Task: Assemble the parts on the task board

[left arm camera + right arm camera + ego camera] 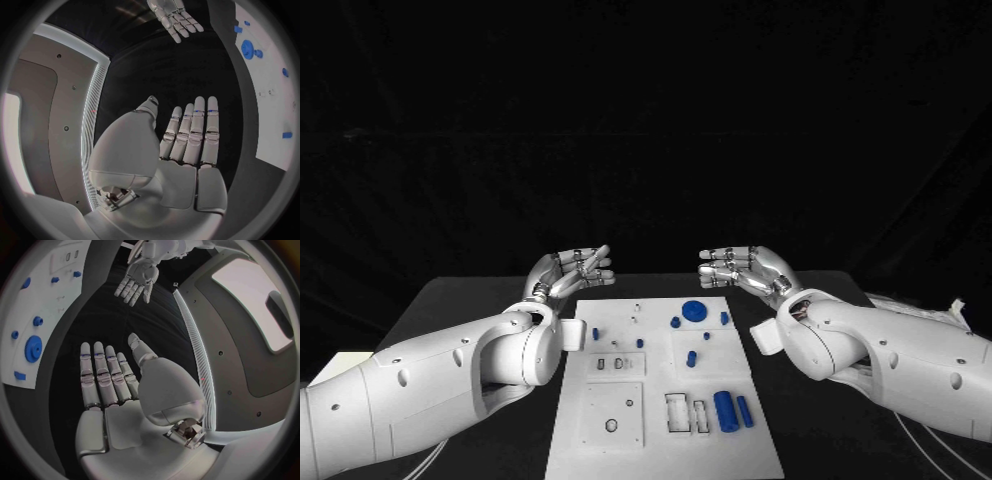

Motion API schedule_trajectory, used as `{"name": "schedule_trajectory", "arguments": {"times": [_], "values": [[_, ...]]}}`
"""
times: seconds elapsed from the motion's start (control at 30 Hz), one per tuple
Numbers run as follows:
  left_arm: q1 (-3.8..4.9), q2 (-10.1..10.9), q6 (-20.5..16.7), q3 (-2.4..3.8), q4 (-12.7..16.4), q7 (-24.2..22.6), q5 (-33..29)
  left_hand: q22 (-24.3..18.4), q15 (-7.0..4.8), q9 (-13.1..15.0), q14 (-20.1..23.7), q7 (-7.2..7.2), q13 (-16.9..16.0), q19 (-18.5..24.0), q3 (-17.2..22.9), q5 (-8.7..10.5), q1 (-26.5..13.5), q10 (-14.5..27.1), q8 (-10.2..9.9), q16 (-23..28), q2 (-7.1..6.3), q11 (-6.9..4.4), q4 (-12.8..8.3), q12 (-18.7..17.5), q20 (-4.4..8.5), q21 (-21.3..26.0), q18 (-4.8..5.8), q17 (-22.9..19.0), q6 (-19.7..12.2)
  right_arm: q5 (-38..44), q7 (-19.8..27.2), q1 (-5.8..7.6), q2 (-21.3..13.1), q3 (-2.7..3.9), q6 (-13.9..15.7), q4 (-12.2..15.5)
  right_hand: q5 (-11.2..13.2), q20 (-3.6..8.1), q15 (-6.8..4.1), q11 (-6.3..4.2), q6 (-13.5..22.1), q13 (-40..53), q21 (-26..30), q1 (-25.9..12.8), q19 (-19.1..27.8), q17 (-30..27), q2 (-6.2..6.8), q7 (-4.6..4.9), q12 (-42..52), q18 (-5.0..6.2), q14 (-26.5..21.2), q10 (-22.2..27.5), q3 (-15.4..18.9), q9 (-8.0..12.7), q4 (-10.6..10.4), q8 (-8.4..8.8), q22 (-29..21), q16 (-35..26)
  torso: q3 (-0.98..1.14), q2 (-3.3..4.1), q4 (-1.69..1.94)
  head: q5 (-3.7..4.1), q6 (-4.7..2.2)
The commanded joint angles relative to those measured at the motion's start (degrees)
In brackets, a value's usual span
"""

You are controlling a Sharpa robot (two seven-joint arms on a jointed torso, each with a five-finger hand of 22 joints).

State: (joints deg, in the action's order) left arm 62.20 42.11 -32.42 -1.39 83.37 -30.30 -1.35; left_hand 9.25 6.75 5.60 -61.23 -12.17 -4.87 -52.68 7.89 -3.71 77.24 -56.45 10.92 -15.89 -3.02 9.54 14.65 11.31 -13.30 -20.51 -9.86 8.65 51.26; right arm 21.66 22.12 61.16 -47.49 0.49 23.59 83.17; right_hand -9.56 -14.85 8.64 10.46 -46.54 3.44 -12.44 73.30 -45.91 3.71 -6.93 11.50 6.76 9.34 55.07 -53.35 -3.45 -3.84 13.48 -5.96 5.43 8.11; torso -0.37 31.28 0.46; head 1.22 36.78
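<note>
At the far end of the black counter (pixel 473 300), both hands hover, palms toward me, beyond the task board (pixel 661 440), seemingly poised before any pick. The left hand (pixel 570 272) and right hand (pixel 747 268) hold nothing, fingers (pixel 197 130) straight and side by side, thumbs apart. The blue parts lie loose on the board: a round gear (pixel 694 310) near its far edge, a cylinder (pixel 724 407) nearer me beside an empty slot (pixel 676 412). Nothing blocks either hand's way down.
</note>
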Motion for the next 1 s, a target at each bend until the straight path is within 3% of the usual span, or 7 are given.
{"name": "schedule_trajectory", "arguments": {"times": [0.03, 0.17, 0.4, 0.6, 0.67, 0.9, 1.0], "values": [[0.17, 1.1, 4.5, 0.04, 1.3, -1.1, -0.8, 0.4, -1.61, -0.1, -4.6, 0.77, -0.2, -5.0, 0.5, 0.03, 1.6, -4.1, 0.4, -1.0, 0.43, -1.36, -1.0, 0.2, 1.88, -1.7, -0.73, 1.6, 3.2, 13.3, -1.3, 0.37, -0.1, 0.27, 1.7, -0.2, -2.3, 2.98, -3.41, -2.70, -10.2, 0.2, -3.4, 0.8, -9.3, 0.7, 1.11, -0.38, -0.2, 1.36, 12.5, -11.1, -3.4, -0.2, 3.2, -0.58, 0.5, 1.4, -0.09, 0.59, 0.18, 0.11, 0.03], [0.28, 3.4, 6.8, 0.05, 3.6, -0.1, -0.3, 1.2, -3.40, -0.3, -9.9, 1.68, -0.1, -9.7, 1.2, 0.06, 2.8, -7.5, -0.3, -2.6, -0.03, -2.62, -2.3, -0.7, 3.61, -3.9, -0.67, 4.3, 5.4, 22.6, -4.5, 1.42, -0.4, 0.63, 0.5, -0.7, -6.1, 5.77, -5.83, -4.28, -13.5, 0.4, -7.2, -0.3, -15.2, 2.4, 3.44, -1.55, -0.5, 1.26, 19.3, -15.9, -5.0, -0.4, 3.1, -0.60, 2.0, 3.2, -0.01, 1.23, 0.44, 0.49, 0.19], [0.50, 8.3, 8.6, 0.05, 9.9, 1.9, -0.1, 3.9, -5.63, -0.2, -17.0, 2.96, -0.8, -15.2, 0.3, 0.03, 1.7, -12.5, -1.1, -8.3, -1.72, -4.35, -2.8, -1.4, 5.92, -9.1, -0.53, 11.3, 8.6, 40.7, -11.0, 4.24, -1.3, 1.07, -3.7, 0.3, -5.5, 9.13, -8.75, -6.15, -15.6, 0.7, -13.9, -0.4, -22.8, 6.7, 6.19, -2.78, -1.5, 1.24, 29.6, -19.7, -5.9, -0.4, 3.0, 0.33, 5.2, 8.0, 0.12, 3.41, 1.06, 1.36, -0.41], [0.99, 11.3, 8.8, 0.21, 14.4, 2.6, -0.1, 9.0, -5.97, 0.3, -13.6, 3.00, -2.8, -14.3, -1.1, 0.13, 0.1, -13.1, -1.9, -20.8, -1.74, -4.72, -3.2, -1.2, 6.70, -16.4, -0.27, 23.6, 8.9, 55.0, -16.6, 6.10, -1.4, 1.27, -7.0, 1.6, -5.0, 10.76, -10.11, -6.85, -16.6, 0.9, -20.9, -1.8, -26.3, 16.4, 7.28, -3.47, -3.2, 0.94, 31.2, -20.3, -7.1, -0.4, 2.8, 1.82, 9.2, 21.0, -0.15, 6.14, 1.95, 2.55, -1.20], [1.18, 11.9, 9.0, 0.29, 15.3, 2.6, -0.1, 10.0, -5.92, 0.4, -12.7, 3.01, -3.2, -13.7, -1.3, 0.13, 0.0, -13.0, -2.0, -22.9, -1.63, -4.68, -3.3, -1.1, 6.73, -17.8, -0.38, 25.7, 8.9, 58.9, -18.4, 6.53, -1.3, 1.33, -7.8, 2.0, -4.8, 11.00, -10.36, -7.18, -16.9, 1.4, -22.3, -2.0, -26.9, 18.2, 7.62, -3.79, -2.6, 1.04, 31.4, -21.9, -7.4, -0.5, 2.8, 1.93, 10.0, 23.2, -0.23, 6.76, 2.29, 2.92, -2.19], [2.30, 13.4, 10.0, 0.48, 18.0, 2.7, -0.1, 13.1, -5.96, 0.7, -11.7, 3.02, -4.3, -13.1, -1.8, 0.09, -0.3, -12.2, -2.4, -29.2, -1.08, -4.52, -3.7, -1.0, 6.60, -22.3, -0.46, 31.8, 8.7, 68.8, -23.6, 8.09, -1.0, 1.45, -9.2, 2.6, -2.9, 11.23, -10.55, -7.31, -17.3, 2.3, -28.6, -3.5, -27.2, 40.6, 8.54, -4.17, -3.2, 0.89, 32.1, -21.5, -9.3, -0.5, 2.3, 2.26, 14.1, 45.0, -0.54, 8.88, 3.57, 4.00, -2.39], [2.81, 13.9, 10.3, 0.53, 19.0, 2.8, -0.1, 13.4, -5.90, 0.7, -11.3, 2.97, -4.4, -12.9, -1.9, 0.10, -0.4, -12.0, -2.5, -29.1, -1.07, -4.42, -3.7, -1.1, 6.57, -22.7, -0.47, 31.7, 8.6, 71.5, -25.0, 8.62, -0.6, 1.47, -9.8, 2.4, -2.2, 11.02, -10.33, -6.75, -16.5, 2.1, -39.1, -4.4, -30.1, 53.6, 9.46, -4.17, -3.1, -0.74, 32.8, -19.0, -9.6, -0.4, 1.8, 2.33, 26.8, 56.9, -0.66, 9.71, 4.06, 4.56, -2.48]]}}
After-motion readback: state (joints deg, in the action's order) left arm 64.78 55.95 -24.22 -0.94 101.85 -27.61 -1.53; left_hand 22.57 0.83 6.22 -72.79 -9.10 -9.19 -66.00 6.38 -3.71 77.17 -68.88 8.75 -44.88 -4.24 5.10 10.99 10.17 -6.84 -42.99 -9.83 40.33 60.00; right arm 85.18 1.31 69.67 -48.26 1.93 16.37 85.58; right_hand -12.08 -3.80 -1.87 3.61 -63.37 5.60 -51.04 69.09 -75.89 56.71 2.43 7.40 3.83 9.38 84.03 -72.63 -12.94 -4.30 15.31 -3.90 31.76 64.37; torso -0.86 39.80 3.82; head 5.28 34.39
